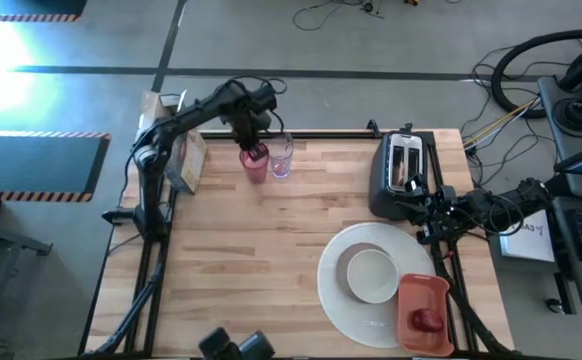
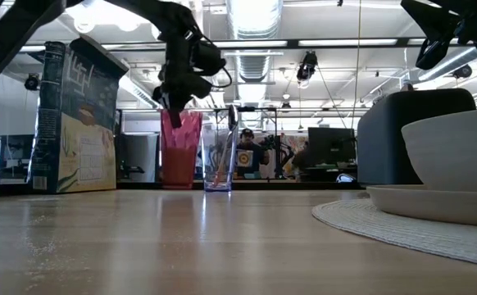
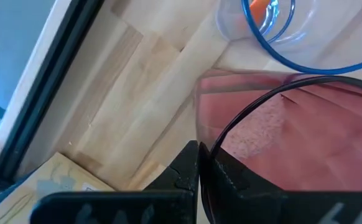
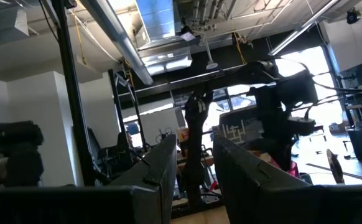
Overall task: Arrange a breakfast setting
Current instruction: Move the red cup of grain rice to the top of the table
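The pink tumbler (image 1: 254,163) stands on its base at the table's far edge. Right of it is the clear glass (image 1: 281,158), with the orange-handled spoon (image 3: 260,9) standing in it. My left gripper (image 1: 252,146) is above the tumbler, shut on its rim. At the near right, the small white bowl (image 1: 372,276) sits on a pale plate (image 2: 435,201) on the large white round placemat (image 1: 336,300). The dark-red fruit (image 1: 428,320) lies in the orange-red tray (image 1: 411,297). My right gripper (image 4: 193,177) is open and raised at the right edge. I see no toast slice. My left gripper holds the pink tumbler by its rim (image 3: 207,144), on the side away from the glass. One finger (image 3: 184,174) is outside the wall and the other is inside. The fingers come from above, pointing down. The tumbler is upright, its base (image 2: 178,182) on the table.
A cereal box (image 1: 185,158) stands at the far left, close to the tumbler. The black toaster (image 1: 401,172) stands at the far right, next to my right arm. Bare wood lies across the table's middle and near left (image 1: 241,280).
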Available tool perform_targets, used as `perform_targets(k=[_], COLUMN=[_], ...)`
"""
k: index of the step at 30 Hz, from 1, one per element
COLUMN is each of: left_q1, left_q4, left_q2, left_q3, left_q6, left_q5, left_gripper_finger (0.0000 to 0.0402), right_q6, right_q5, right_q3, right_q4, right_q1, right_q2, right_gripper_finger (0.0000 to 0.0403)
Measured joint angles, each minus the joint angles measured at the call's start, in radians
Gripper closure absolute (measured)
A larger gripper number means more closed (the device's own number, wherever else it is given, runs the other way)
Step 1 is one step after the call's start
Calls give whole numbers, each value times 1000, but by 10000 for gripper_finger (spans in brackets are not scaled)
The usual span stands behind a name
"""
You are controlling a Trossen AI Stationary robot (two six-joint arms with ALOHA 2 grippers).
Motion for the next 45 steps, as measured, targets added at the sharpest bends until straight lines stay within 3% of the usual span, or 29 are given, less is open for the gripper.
perform_targets(k=[30, 45], left_q1=[67, 67], left_q4=[10, -12], left_q2=[-13, -51], left_q3=[-73, -74], left_q6=[-85, -90], left_q5=[2, -2], left_gripper_finger=[400, 331], right_q6=[0, 0], right_q5=[0, 0], right_q3=[0, 0], right_q4=[0, 0], right_q1=[0, 0], right_q2=[0, 0], right_gripper_finger=[307, 307])
